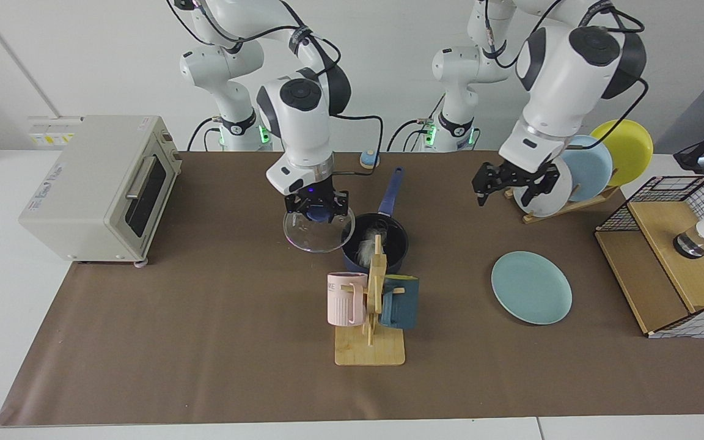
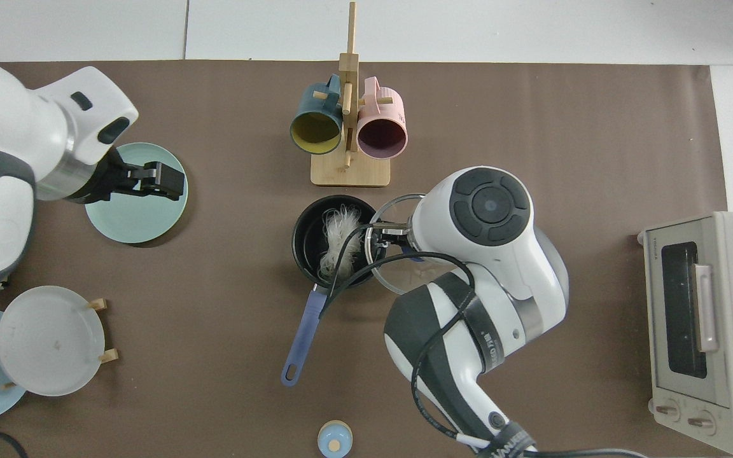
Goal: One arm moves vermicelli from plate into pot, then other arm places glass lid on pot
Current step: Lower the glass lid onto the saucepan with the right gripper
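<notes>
Pointing away from mugs, pot (image 1: 388,247) handle (image 2: 306,337)

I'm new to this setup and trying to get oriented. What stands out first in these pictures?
The right gripper holds the glass lid by its knob, in the air beside the pot at mid-table, with the vermicelli already inside. The left gripper hangs open and empty, raised near the plate rack, above the bare teal plate.

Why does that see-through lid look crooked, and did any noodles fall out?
The right end effector holds the glass lid by its knob, tilted in the air beside the pot, not set down yet. The vermicelli lies inside the pot; none shows on the table. The left end effector hangs open, away from the pot.
</notes>
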